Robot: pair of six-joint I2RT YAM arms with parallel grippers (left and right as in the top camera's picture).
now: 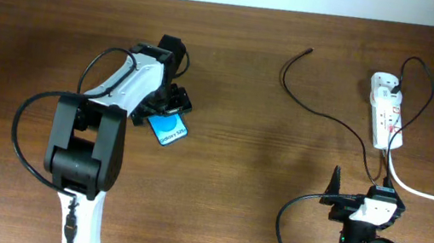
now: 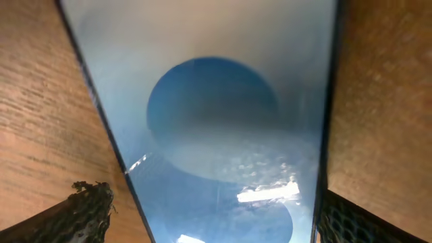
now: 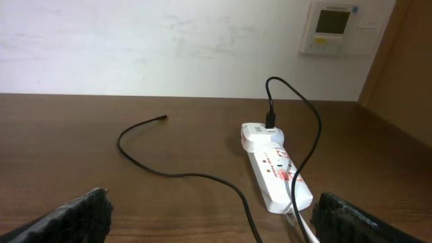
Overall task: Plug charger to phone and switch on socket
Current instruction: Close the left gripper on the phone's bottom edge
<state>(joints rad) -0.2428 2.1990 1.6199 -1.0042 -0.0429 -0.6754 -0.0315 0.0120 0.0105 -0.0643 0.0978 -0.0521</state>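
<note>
The phone [image 1: 171, 130] lies flat, screen up, left of the table's middle. My left gripper [image 1: 169, 104] is down over its far end. In the left wrist view the phone [image 2: 216, 101] fills the frame, and the open left gripper [image 2: 209, 202] has one finger on each side of it, with bare wood showing between the left finger and the phone's edge. The charger's black cable [image 1: 322, 113] lies loose, its plug tip [image 1: 309, 51] free on the table. Its white adapter [image 1: 384, 80] sits in the socket [image 1: 387, 121]. My right gripper [image 3: 209, 216] is open and empty, short of the socket [image 3: 280, 175].
The socket's thick white cord [image 1: 430, 195] runs off to the right edge. The cable [image 3: 202, 177] crosses the wood in front of my right gripper. A wall and a control panel [image 3: 334, 27] stand behind the table.
</note>
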